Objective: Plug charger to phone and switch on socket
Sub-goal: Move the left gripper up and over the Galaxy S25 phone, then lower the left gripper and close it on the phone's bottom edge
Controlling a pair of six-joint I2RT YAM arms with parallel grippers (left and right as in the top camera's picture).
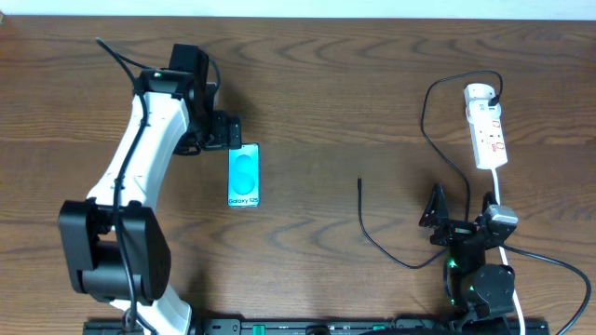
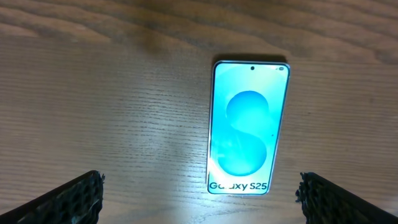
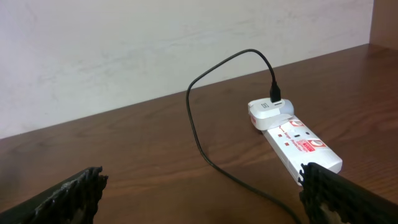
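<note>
The phone (image 1: 244, 176) lies flat on the table, its cyan screen reading "Galaxy S25"; in the left wrist view (image 2: 249, 127) it lies just ahead of the fingers, right of centre. My left gripper (image 1: 222, 131) hovers at the phone's far end, open and empty (image 2: 199, 196). The white socket strip (image 1: 487, 130) lies at the far right, an adapter plugged in its far end (image 3: 298, 140). The black charger cable (image 1: 430, 140) loops from it to a free plug tip (image 1: 360, 180) on the table. My right gripper (image 1: 447, 219) is open and empty (image 3: 202, 196), near the front edge.
The strip's white cord (image 1: 503, 214) runs toward the front past the right arm's base. A pale wall (image 3: 155, 43) stands behind the table's far edge.
</note>
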